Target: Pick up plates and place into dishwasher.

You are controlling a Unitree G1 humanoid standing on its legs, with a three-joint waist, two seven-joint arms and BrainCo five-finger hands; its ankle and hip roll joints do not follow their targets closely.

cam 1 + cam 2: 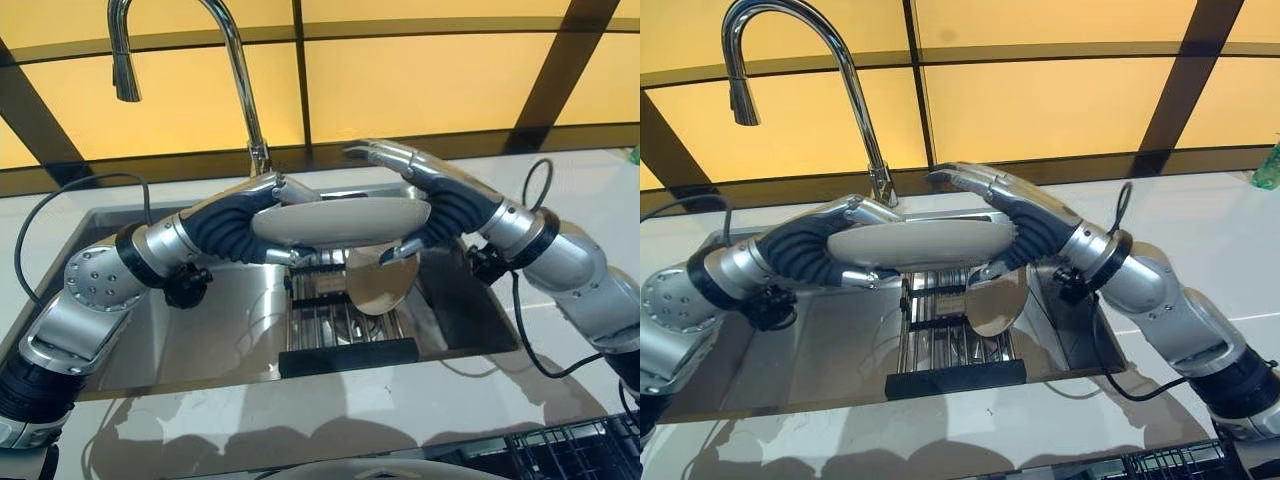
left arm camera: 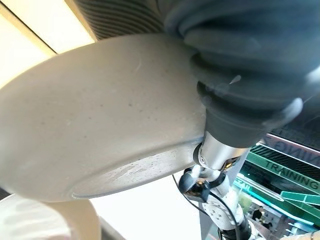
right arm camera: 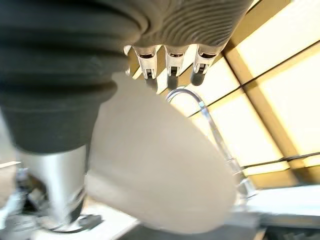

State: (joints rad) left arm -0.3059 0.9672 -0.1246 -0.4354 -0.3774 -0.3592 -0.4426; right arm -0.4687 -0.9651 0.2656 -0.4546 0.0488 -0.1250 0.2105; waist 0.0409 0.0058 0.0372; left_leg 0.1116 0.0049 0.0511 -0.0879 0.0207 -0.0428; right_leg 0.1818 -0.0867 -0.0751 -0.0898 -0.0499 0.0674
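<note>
A beige plate (image 1: 340, 222) hangs level above the sink, held by my left hand alone. My left hand (image 1: 230, 228) grips its left edge, fingers over the top and thumb under it. My right hand (image 1: 455, 205) is open around the right edge, fingers (image 1: 385, 153) stretched over the rim and thumb (image 1: 400, 250) below. The plate's underside (image 2: 100, 115) shows close in the left wrist view and in the right wrist view. A second plate (image 1: 380, 280) stands on edge in the sink rack (image 1: 340, 335), just below the held one.
A tall chrome faucet (image 1: 235, 60) arches over the steel sink (image 1: 200, 330), close behind the plate. A dark dishwasher basket (image 1: 585, 450) shows at the lower right, with a pale rim (image 1: 370, 468) at the bottom edge. A green bottle (image 1: 1268, 165) stands far right on the counter.
</note>
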